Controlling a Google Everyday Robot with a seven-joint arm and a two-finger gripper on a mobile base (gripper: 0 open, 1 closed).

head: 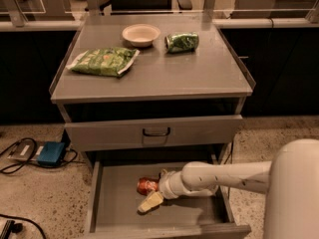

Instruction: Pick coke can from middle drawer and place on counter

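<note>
Speckled floor, grey cabinet. The tabletop [199,73] carries a bowl [141,34], a green bag [103,62] and a green can [182,42]. The middle drawer [119,208] stands open; the coke can [146,185] lies on its floor. The end effector [154,190] is inside the drawer at the can, open, moving down to grasp it.

The white arm [224,177] reaches in from the lower right, running nearly level toward the left; its wrist [172,183] ends in a rounded cuff. The hand [151,190] sits low inside the middle drawer [119,195]; its pale fingers [151,201] are spread apart, one angled down and left.
</note>
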